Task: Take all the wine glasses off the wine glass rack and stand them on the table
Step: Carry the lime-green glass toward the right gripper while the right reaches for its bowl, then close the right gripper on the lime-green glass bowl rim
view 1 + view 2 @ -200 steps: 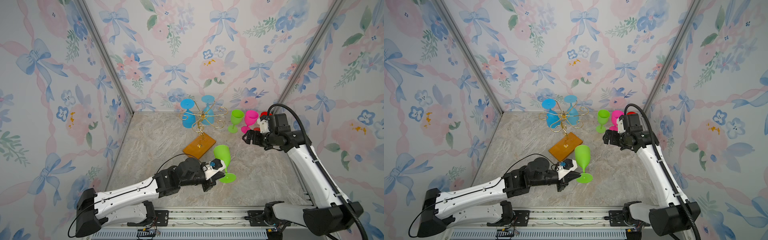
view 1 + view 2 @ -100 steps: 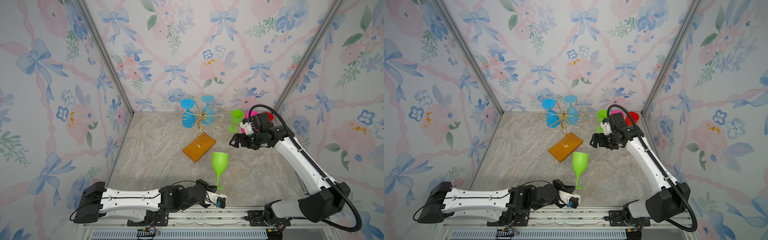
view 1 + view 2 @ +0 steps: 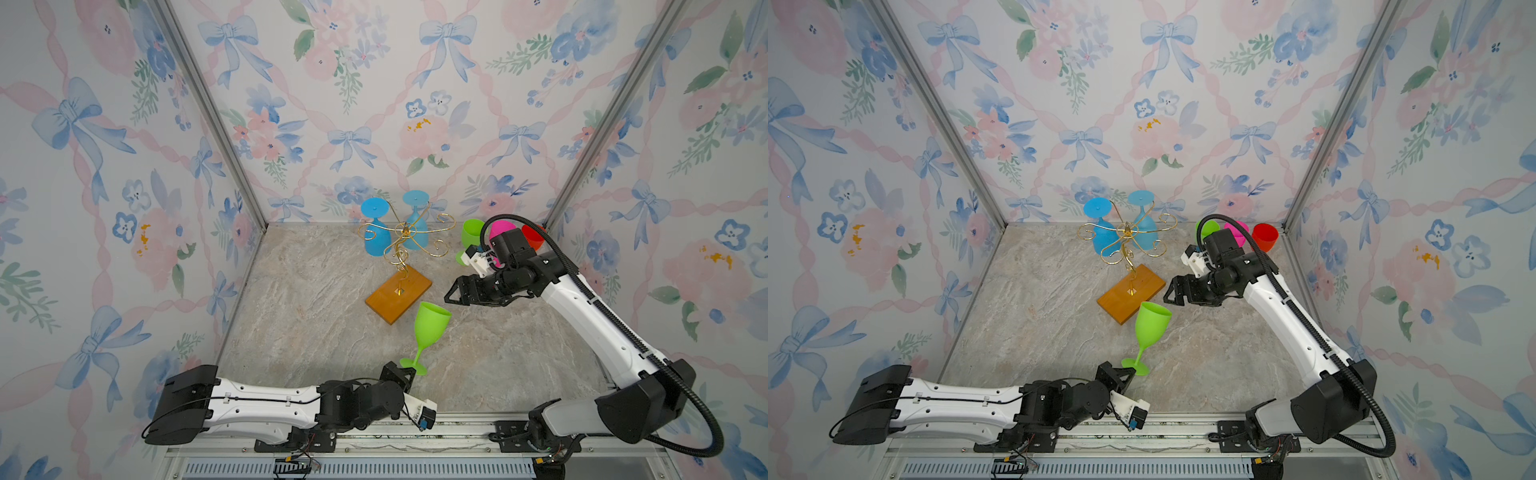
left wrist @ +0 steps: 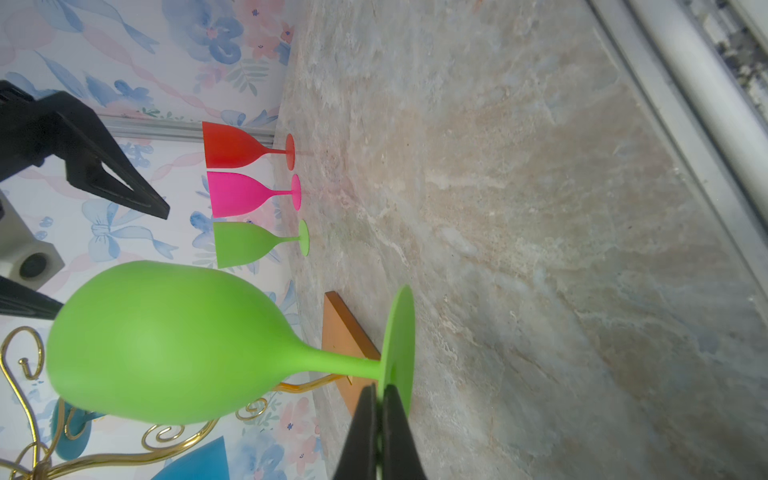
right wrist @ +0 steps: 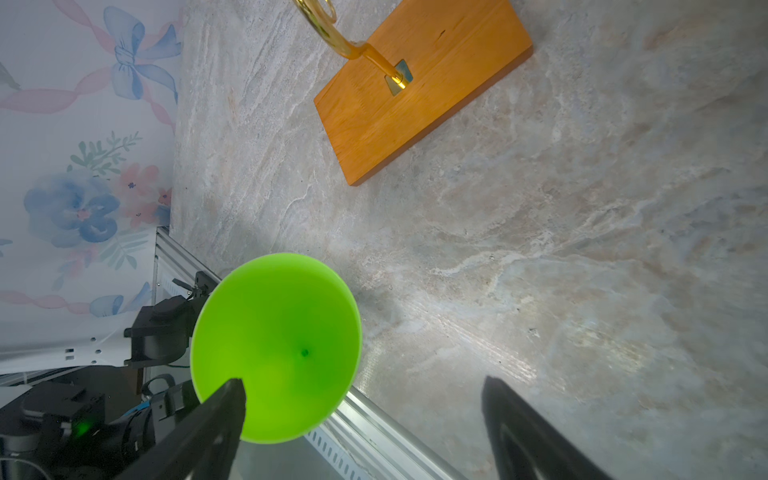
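Observation:
A green wine glass (image 3: 432, 328) (image 3: 1152, 328) is held upright in front of the wine glass rack's orange wooden base (image 3: 399, 299), with its foot well above the tabletop. My left gripper (image 3: 401, 374) (image 4: 378, 388) lies low at the front, shut on the rim of that foot. The gold wire wine glass rack (image 3: 405, 232) (image 3: 1127, 232) still carries two blue glasses (image 3: 376, 239) hanging upside down. My right gripper (image 3: 453, 293) (image 5: 363, 382) hovers open just above and beside the green bowl (image 5: 276, 345), not touching it.
A green glass (image 4: 245, 243), a pink glass (image 4: 239, 193) and a red glass (image 4: 232, 145) stand in a row in the back right corner, behind my right arm. The metal front rail (image 5: 374, 419) runs just in front of the held glass's foot.
My left arm drew back to the front edge and set the tilted green glass upright. My right gripper swung from the back right corner to the glass's bowl, its jaws slightly narrower.

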`<state>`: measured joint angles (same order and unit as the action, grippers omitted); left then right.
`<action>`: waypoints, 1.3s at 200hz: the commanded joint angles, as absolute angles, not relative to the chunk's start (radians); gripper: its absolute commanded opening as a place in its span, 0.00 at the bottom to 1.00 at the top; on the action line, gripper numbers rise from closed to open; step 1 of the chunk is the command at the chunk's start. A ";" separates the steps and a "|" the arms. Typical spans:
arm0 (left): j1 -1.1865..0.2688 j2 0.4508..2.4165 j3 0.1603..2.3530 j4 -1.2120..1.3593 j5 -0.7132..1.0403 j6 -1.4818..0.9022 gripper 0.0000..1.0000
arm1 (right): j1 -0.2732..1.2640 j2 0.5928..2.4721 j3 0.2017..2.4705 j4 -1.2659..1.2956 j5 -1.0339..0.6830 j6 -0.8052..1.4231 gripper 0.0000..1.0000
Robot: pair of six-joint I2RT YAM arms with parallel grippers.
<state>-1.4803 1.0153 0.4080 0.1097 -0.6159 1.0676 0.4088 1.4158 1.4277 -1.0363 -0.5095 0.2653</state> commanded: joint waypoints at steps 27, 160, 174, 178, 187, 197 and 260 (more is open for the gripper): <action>-1.486 0.952 0.210 0.375 -0.715 1.378 0.00 | 0.436 1.464 1.421 -1.023 -0.659 0.275 0.83; -1.481 0.838 0.107 0.436 -0.794 1.431 0.00 | 0.577 1.558 1.421 -0.953 -0.659 0.346 0.57; -1.482 0.836 0.106 0.445 -0.797 1.438 0.00 | 0.577 1.563 1.414 -0.946 -0.668 0.355 0.52; -1.481 0.834 0.105 0.448 -0.798 1.438 0.00 | 0.578 1.565 1.414 -0.943 -0.669 0.358 0.51; -1.480 0.833 0.105 0.451 -0.799 1.440 0.00 | 0.578 1.565 1.407 -0.935 -0.670 0.366 0.50; -1.480 0.836 0.107 0.454 -0.802 1.443 0.00 | 0.580 1.562 1.400 -0.920 -0.674 0.375 0.47; -1.476 0.856 0.117 0.474 -0.813 1.459 0.00 | 0.580 1.558 1.370 -0.874 -0.699 0.401 0.28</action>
<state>-1.4799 0.8478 0.1120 0.4263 -0.7898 1.4406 0.5663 1.5555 1.3846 -0.8963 -0.6743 0.3893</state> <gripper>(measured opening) 0.048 0.314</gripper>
